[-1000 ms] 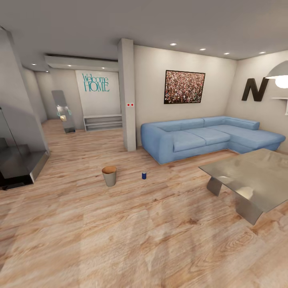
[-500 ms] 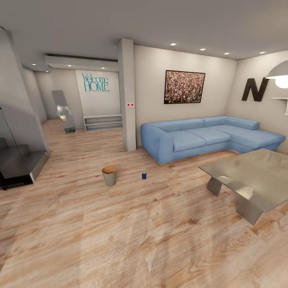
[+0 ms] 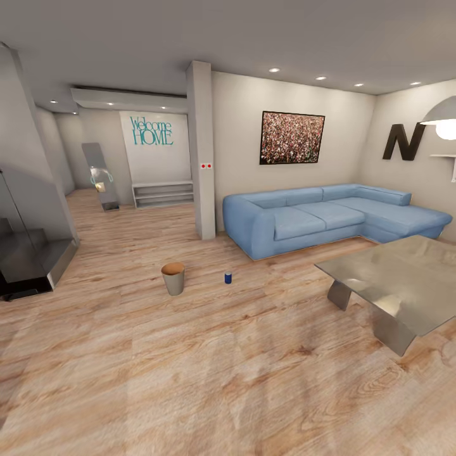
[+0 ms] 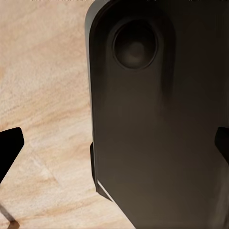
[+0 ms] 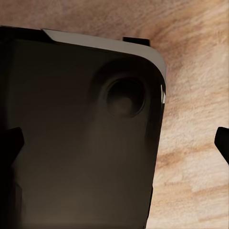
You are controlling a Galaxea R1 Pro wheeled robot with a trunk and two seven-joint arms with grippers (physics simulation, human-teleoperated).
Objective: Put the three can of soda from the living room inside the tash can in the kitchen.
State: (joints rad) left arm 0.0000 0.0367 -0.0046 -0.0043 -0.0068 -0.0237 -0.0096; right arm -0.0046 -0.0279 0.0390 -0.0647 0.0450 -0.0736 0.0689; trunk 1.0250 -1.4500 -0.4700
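Observation:
In the head view, a dark blue soda can [image 3: 228, 277] stands upright on the pale plank floor of the living room. The grey trash can [image 3: 173, 279] with its tan rim stands about a bin's width from the can, toward the black staircase. The two orange cans are out of view. Both lie far ahead of me, in front of the light blue sofa [image 3: 329, 216]. My left gripper [image 4: 114, 145] is open, its dark fingertips [image 4: 9, 148] spread wide over a dark body panel. My right gripper [image 5: 114, 143] is open too, holding nothing.
A grey low table [image 3: 396, 282] stands close at the right. A white pillar [image 3: 201, 152] rises beyond the bin, with a black staircase [image 3: 28, 253] at the left. A black N [image 3: 402, 142] hangs on the right wall. A hallway opens behind the pillar.

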